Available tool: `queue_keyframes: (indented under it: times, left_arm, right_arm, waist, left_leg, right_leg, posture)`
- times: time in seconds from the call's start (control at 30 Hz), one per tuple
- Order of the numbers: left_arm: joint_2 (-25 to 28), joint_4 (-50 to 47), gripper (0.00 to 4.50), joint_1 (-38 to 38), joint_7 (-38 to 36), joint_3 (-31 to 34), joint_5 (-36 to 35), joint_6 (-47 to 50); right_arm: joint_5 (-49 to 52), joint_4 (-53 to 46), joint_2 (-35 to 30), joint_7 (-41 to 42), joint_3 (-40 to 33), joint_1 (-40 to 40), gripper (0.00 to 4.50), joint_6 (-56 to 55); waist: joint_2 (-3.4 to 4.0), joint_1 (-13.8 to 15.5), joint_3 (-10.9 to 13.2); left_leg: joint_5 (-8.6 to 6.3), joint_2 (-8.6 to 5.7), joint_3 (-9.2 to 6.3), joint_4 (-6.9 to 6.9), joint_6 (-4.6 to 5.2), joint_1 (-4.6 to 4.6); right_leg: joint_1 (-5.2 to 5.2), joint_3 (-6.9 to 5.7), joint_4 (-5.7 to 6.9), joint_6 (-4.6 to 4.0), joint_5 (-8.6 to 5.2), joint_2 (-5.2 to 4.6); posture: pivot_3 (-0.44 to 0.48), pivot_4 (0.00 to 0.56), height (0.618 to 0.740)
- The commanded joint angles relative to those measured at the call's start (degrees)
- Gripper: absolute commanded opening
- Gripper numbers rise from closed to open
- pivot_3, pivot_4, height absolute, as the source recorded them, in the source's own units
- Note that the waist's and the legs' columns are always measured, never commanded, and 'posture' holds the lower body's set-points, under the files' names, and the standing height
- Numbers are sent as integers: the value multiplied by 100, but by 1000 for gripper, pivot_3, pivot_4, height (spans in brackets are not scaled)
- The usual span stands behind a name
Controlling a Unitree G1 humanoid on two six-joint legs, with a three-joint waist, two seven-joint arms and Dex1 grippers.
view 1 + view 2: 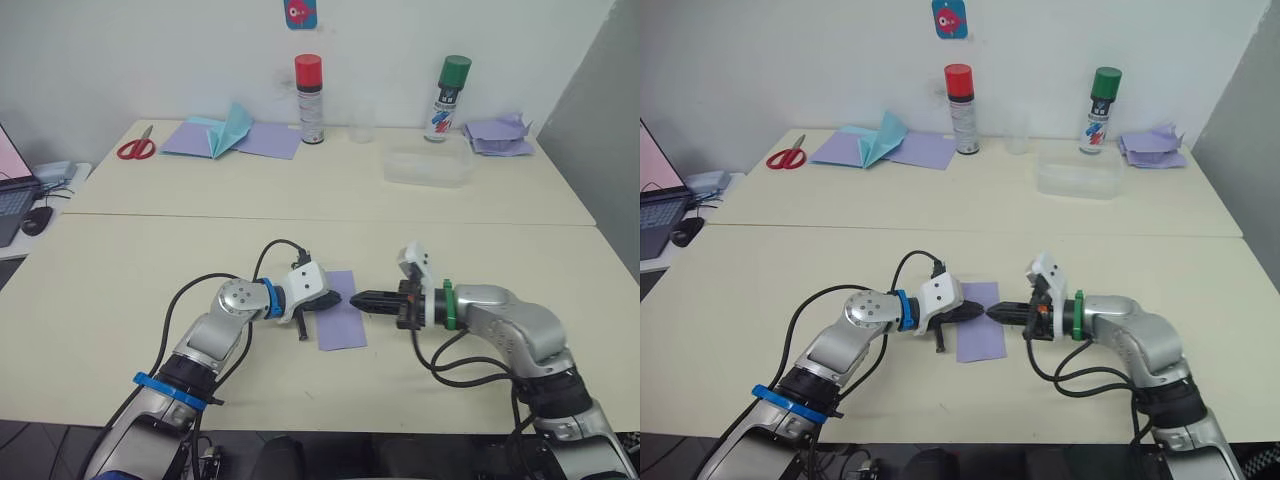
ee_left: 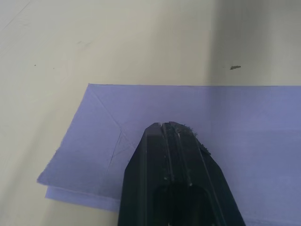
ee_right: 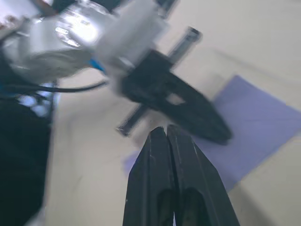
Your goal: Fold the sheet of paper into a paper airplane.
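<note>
Sheet of paper (image 1: 341, 311): lavender, lower centre of the head view, flat on the table (image 1: 120, 290), layered edge and diagonal creases showing; early folds made, by my judgement, nose and wings outstanding. Left gripper (image 1: 333, 299): fingers pressed together, resting on the sheet. Right gripper (image 1: 357, 298): fingers pressed together, empty, at the sheet's right edge.

The two eye views look forward and down from the head over a cream table (image 1: 150, 280), taking in both arms and the wall beyond; they share nearly the whole scene, slightly offset sideways. The left wrist view sits very close above the left gripper (image 2: 170, 126), looking along its closed fingers onto the sheet of paper (image 2: 244, 122) beneath them. The right wrist view looks along the closed right gripper (image 3: 165, 130) toward the left gripper and the same sheet just past its tips.
</note>
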Motion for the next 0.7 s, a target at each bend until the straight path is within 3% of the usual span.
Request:
queue_keyframes:
  times: [0.03, 0.2, 0.5, 0.7]
  left_arm:
    - [70, 649, 0, 300, 149, -43, 294, 115]
    - [45, 195, 0, 417, 103, 631, -355, 288]
    - [679, -1163, 0, 955, -206, 2036, -1811, 1554]
    - [722, -1740, 0, 1174, -303, 2159, -2283, 2137]
  right_arm:
    - [-721, 444, 33, -235, 466, -60, 44, -745]
    - [-1289, 705, -107, -88, 1014, -8, 44, -1283]
    - [-1354, 949, 5, 3, 931, -98, 44, -1299]
    - [-1337, 1064, 77, 47, 813, -160, 44, -1294]
  waist:
    - [1, 1, 2]
    - [4, -28, 4]
    - [-4, -37, 52]
    - [-24, 1, 95]
  left_leg:
    - [0, 0, 1, 0, 0, 0]
    - [0, 3, 10, -3, 0, -5]
    - [2, 14, -1, -14, -4, -22]
    - [3, -1, 1, -8, -6, -33]
  right_leg:
    - [0, 1, 0, 0, 0, -1]
    - [-14, 5, 1, 0, 0, -1]
    - [-33, -8, 5, -12, 7, 2]
    - [-35, -11, 1, -26, 14, -16]
  posture:
    - [0, 150, 740]
    - [0, 150, 740]
    - [0, 150, 740]
    - [0, 150, 740]
